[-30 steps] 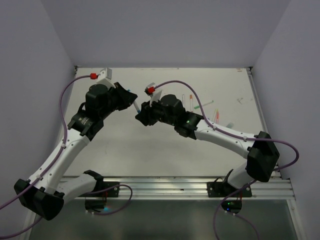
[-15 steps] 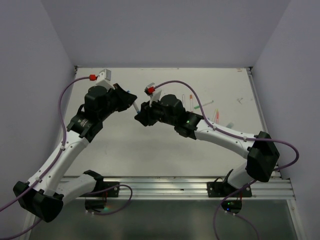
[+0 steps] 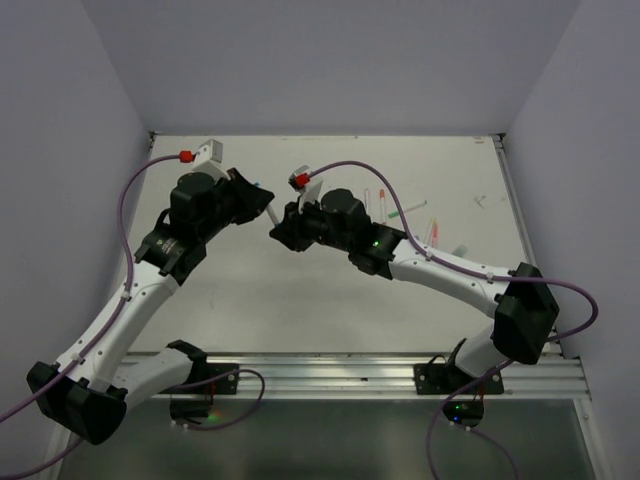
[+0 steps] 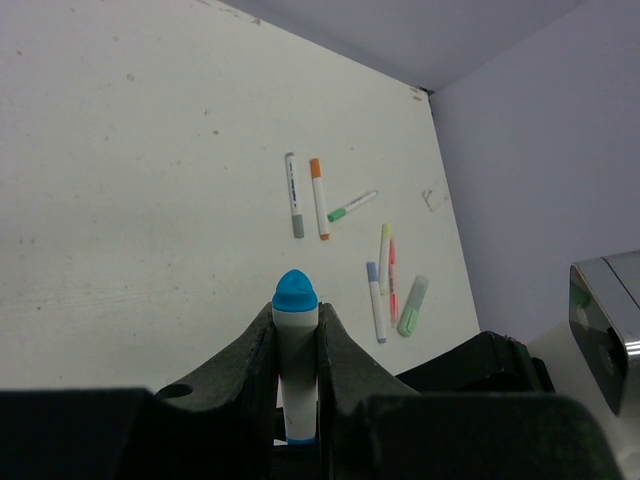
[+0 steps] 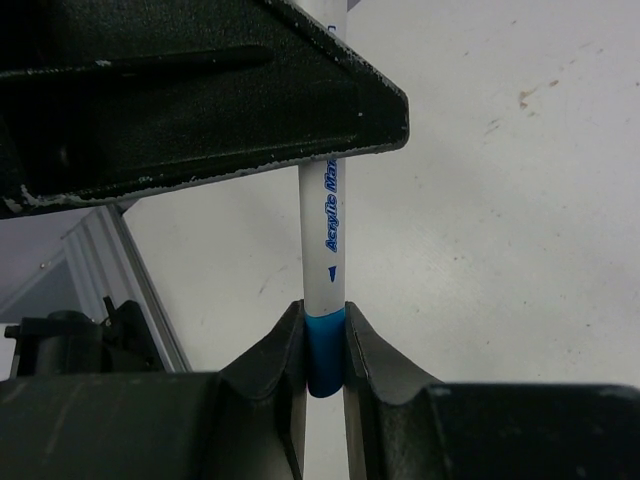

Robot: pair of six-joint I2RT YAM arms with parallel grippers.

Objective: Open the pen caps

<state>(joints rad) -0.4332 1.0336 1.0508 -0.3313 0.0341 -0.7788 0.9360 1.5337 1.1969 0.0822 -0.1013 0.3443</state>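
Pale lilac walls are enclosing a white surface (image 4: 130, 200), which is carrying loose pens (image 4: 319, 198) toward its far right. Above its far middle, the left arm (image 3: 135, 295) and right arm (image 3: 450, 270) are hanging nose to nose. The left jaws are clamping tight on a white pen barrel (image 5: 323, 230), with a rounded blue end (image 4: 295, 291) poking past them. The right jaws are pinching shut on the blue cap (image 5: 324, 352) at the barrel's other end, off the surface.

Pen barrel (image 5: 322, 230) — glossy white plastic, blue cap (image 5: 322, 355) smooth plastic, table (image 5: 500, 200) matt, speckled
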